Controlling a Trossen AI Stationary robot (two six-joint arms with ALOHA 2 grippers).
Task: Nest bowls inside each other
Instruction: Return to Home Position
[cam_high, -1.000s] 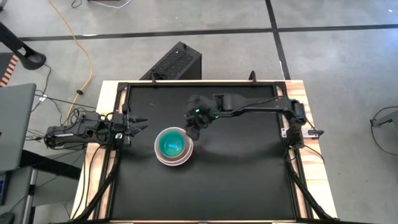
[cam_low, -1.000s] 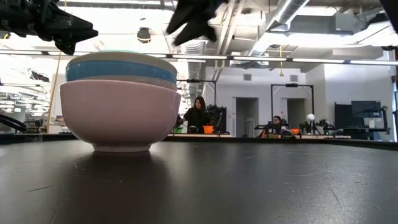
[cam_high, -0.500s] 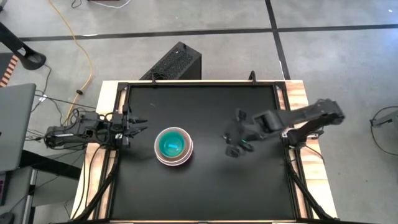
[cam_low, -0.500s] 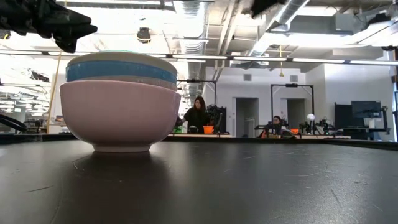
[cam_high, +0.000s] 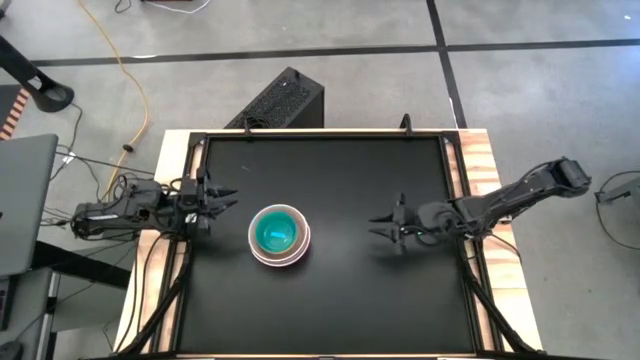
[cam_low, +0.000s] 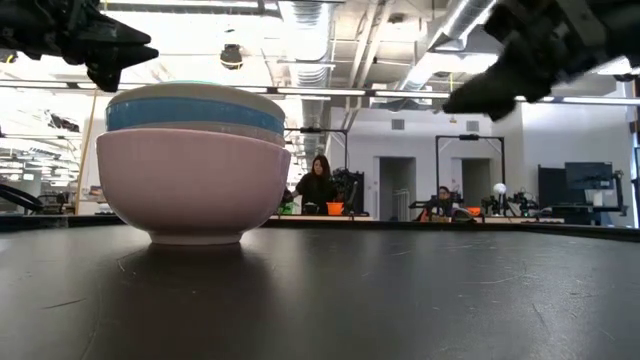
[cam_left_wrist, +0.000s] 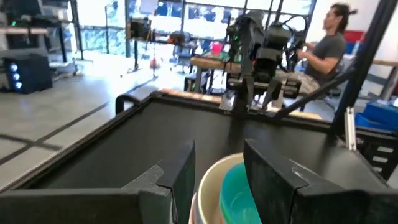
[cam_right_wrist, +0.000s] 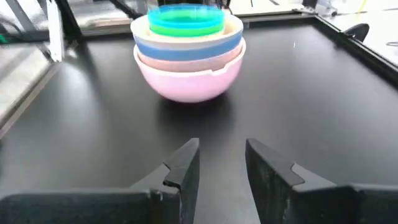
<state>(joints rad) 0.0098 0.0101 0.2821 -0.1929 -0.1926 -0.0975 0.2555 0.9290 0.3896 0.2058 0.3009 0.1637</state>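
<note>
The bowls (cam_high: 279, 234) stand nested in one stack left of the table's middle, the pink outermost bowl (cam_low: 190, 185) resting on its base. Blue and cream rims (cam_right_wrist: 186, 42) rise above the pink one, and teal and green bowls (cam_right_wrist: 186, 18) sit innermost. My left gripper (cam_high: 228, 198) hovers open at the table's left edge, pointing at the stack (cam_left_wrist: 227, 193) from just short of it. My right gripper (cam_high: 380, 222) hangs open over the table's right half, pointing toward the stack. Nothing is between its fingers (cam_right_wrist: 186, 165).
Bare black table top (cam_high: 360, 290) lies between the stack and my right gripper and along the near side. Black frame rails (cam_high: 320, 135) edge the table. A black box (cam_high: 285, 100) stands on the floor beyond the far edge. People sit in the room behind (cam_low: 318, 185).
My right gripper has drawn back from above the bowl stack's far right rim toward the table's right edge and come down. It has tipped from pointing down to pointing nearly level at the stack. The bowls have stayed where they were.
</note>
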